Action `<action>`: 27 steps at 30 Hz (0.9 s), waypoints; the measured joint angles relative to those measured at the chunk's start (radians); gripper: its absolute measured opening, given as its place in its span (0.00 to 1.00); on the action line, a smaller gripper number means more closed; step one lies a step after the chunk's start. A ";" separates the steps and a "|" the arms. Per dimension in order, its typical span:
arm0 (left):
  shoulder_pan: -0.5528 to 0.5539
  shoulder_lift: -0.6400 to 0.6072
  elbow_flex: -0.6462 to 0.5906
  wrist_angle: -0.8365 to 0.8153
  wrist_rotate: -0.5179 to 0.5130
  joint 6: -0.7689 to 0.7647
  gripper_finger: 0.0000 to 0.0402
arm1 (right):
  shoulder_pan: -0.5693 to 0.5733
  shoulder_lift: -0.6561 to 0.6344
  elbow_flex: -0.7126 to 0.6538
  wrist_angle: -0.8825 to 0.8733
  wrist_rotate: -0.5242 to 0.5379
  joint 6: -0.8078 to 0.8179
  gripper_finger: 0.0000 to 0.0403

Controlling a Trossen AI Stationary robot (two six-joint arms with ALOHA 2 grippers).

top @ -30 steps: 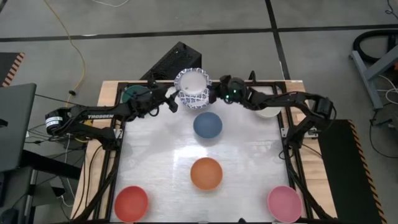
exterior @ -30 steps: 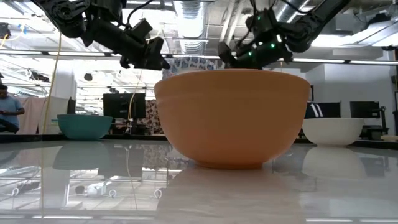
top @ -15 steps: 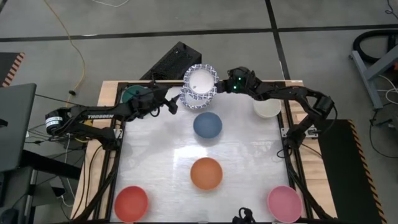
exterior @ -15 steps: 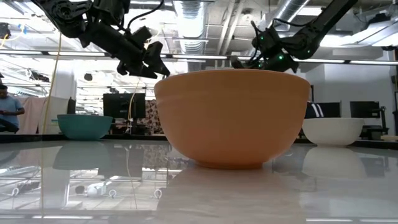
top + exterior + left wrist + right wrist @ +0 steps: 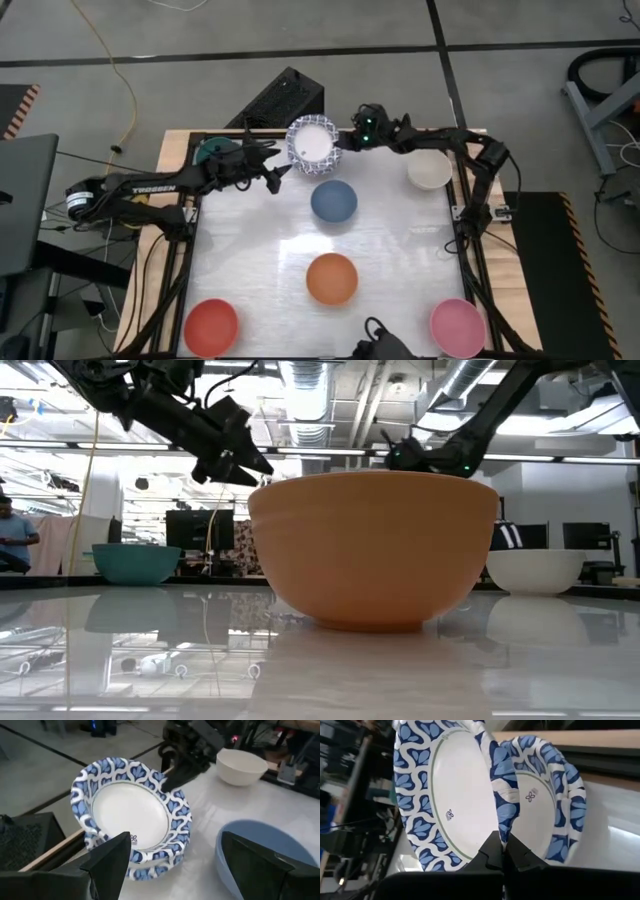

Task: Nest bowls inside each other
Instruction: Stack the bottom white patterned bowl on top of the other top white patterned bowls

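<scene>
A white bowl with a blue-patterned rim (image 5: pixel 312 143) hangs tilted at the table's far edge, over other patterned bowls (image 5: pixel 547 795) stacked below it. My right gripper (image 5: pixel 343 143) is shut on its rim. My left gripper (image 5: pixel 282 170) stands open just left of these bowls, touching nothing. On the table rest a blue bowl (image 5: pixel 333 201), an orange bowl (image 5: pixel 331 278), a red bowl (image 5: pixel 211 325), a pink bowl (image 5: pixel 457 325), a cream bowl (image 5: pixel 430 168) and a teal bowl (image 5: pixel 212 152). My right gripper pinches the patterned bowl's rim (image 5: pixel 503 832) between its two fingers, on the bowl's right side. The fingers come from the table's right, slanting a little downward. The bowl is tilted, its opening up and toward the left; whether its low side touches the stack beneath, I cannot tell.
The blue bowl (image 5: pixel 265 850) sits just in front of the patterned stack, close to my left gripper's fingers. A black box (image 5: pixel 285 100) stands beyond the far edge. The table's black frame runs along both sides. In the low view the orange bowl (image 5: pixel 372 545) hides the middle.
My left gripper has opened and come off the patterned bowl, moving slightly toward the table's near side. My right gripper has rolled and sunk with the bowl, which has turned from lying on its side between both grippers to facing more upward over the stack.
</scene>
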 joint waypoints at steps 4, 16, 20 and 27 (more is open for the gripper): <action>-0.003 -0.081 0.000 -0.067 -0.003 0.007 0.75 | 0.000 0.021 0.071 -0.128 0.000 -0.036 0.01; -0.003 -0.172 0.000 -0.204 -0.002 0.011 0.75 | -0.015 0.025 0.118 -0.321 0.007 -0.113 0.05; -0.003 -0.172 0.000 -0.214 -0.003 0.016 0.75 | -0.012 0.027 0.118 -0.321 0.006 -0.148 0.10; -0.003 -0.172 0.000 -0.210 -0.006 0.016 0.75 | -0.002 0.027 0.118 -0.300 0.006 -0.210 0.20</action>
